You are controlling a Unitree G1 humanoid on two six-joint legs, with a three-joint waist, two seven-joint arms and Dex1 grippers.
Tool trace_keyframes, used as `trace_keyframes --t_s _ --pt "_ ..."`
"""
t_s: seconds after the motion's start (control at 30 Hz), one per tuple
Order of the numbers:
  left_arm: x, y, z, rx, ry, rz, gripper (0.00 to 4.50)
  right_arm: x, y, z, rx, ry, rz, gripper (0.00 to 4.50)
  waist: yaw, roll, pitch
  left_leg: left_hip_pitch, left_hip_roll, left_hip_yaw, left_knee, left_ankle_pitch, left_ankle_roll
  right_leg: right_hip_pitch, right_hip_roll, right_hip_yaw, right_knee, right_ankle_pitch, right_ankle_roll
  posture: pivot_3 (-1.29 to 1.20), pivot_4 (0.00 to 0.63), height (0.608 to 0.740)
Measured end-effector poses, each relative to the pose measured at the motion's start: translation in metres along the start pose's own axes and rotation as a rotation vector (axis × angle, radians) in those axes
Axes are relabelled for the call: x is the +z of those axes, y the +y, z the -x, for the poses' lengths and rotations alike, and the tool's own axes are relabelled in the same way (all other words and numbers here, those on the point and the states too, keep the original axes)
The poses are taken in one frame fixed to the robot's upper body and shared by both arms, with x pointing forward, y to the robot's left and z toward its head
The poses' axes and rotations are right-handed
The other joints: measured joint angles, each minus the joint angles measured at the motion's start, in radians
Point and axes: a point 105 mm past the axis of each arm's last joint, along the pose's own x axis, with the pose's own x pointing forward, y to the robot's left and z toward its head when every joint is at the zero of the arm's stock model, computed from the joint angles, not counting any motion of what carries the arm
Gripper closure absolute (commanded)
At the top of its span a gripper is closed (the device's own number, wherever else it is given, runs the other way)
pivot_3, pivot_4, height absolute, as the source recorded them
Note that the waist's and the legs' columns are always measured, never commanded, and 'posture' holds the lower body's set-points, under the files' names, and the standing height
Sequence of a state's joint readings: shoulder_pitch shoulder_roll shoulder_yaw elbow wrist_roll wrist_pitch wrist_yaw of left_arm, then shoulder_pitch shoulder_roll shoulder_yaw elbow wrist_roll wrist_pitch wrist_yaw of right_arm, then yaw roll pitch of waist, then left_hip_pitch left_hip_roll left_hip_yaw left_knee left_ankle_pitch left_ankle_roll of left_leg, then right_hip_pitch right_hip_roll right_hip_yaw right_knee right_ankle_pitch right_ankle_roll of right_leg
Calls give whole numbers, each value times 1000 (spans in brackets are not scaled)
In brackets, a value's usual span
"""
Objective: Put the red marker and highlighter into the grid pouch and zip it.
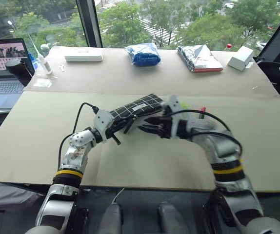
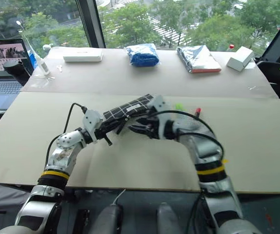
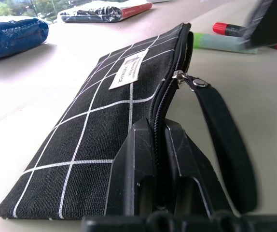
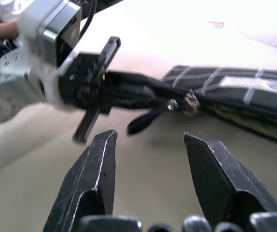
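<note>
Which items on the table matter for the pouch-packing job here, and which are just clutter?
Part of the job:
- grid pouch, pinched at one end by the left gripper
- red marker, on the table
- highlighter, beside it
- right gripper, open near the zipper strap

Just lying about:
- blue bag
- silver foil bag
- two white boxes
- laptop

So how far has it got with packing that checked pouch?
Not far. The left gripper is shut on one end of the grid pouch, holding it up off the table. The right gripper is open, close by the zipper pull strap. The red marker and the highlighter lie on the table beyond the pouch, so packing both and zipping remain.
</note>
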State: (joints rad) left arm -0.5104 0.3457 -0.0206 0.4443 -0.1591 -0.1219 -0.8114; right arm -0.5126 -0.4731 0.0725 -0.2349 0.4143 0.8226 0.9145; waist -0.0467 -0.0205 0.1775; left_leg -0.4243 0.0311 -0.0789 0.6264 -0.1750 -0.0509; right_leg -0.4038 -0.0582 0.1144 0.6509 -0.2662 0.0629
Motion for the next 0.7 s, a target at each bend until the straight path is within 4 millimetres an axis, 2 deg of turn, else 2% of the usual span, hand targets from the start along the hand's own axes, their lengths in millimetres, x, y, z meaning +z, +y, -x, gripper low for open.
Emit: trace_keyframes --t_s 0.1,0.2,0.3,0.33,0.37,0.4,0.6,0.7 --pt "0 -1 -1 -4 0 3 4500 -4 -2 27 -48 35 56 2021 -3 0 0 1 0 0 0 0 0 0 0 0 0 0 0 0 150 740" --pt "1 -2 -2 -6 -2 5 4500 -1 -29 49 -230 43 86 2021 -2 -1 0 1 0 1 0 0 0 1 1 1 0 0 0 0 150 740" --pt "2 -5 -4 -18 -7 10 4500 -3 -102 87 -688 85 38 2021 1 -1 0 1 -1 1 1 1 -1 0 0 2 0 1 0 0 150 740" --pt "2 -6 -5 -24 -7 12 4500 -5 -122 107 -848 102 20 2021 5 -1 0 1 -1 1 0 1 -1 0 0 1 0 1 0 0 150 740" --pt "1 -6 -4 -23 -5 12 4500 -6 -131 117 -927 110 11 2021 8 -1 0 1 0 1 -1 1 -1 0 0 1 -1 1 -1 0 150 740" --pt "1 -6 -4 -23 -4 12 4500 -9 -135 120 -974 106 -6 2021 7 -1 0 0 0 1 -1 1 -1 0 0 1 -2 1 -1 0 150 740" --pt "6 -6 -10 -37 -17 9 4500 -39 -144 108 -1083 159 -91 2021 1 -1 0 0 -1 1 -1 1 -1 0 0 2 -2 1 0 0 150 740" --pt "5 -6 -10 -40 -15 12 4500 -42 -147 105 -1110 149 -124 2021 1 -1 0 0 -1 1 -1 1 -1 0 0 2 -2 1 -1 0 150 740"
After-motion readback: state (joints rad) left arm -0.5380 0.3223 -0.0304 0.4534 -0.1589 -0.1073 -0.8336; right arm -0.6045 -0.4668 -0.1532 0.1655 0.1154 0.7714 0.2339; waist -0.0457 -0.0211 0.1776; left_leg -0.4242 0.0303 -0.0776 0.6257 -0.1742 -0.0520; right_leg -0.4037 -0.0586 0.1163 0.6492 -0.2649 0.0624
